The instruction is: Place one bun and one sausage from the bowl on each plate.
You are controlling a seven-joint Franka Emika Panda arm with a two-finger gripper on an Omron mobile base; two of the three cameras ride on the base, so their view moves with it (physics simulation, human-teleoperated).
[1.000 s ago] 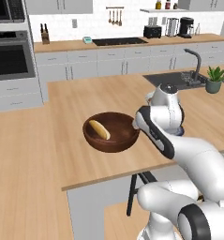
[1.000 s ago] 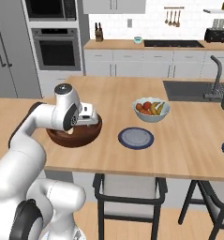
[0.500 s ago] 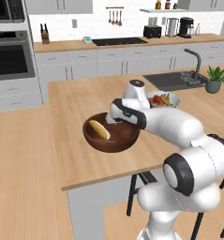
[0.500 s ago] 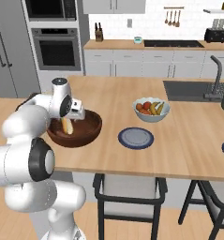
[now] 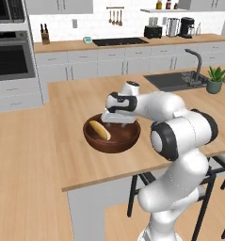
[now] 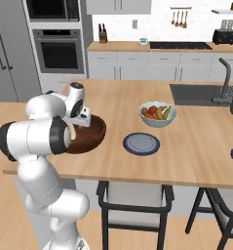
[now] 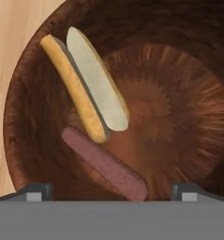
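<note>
The wooden bowl (image 5: 112,134) sat on the pale wood bench (image 6: 196,161) of a white kitchen, a bun (image 7: 87,85) and a sausage (image 7: 104,163) lying inside it. The gripper (image 5: 117,117) hung over the bowl, near the sausage, fingers (image 7: 38,191) spread open. A plate (image 6: 141,144) lay near the fruit bowl (image 6: 157,114); a sink (image 6: 201,94) was set beyond.
</note>
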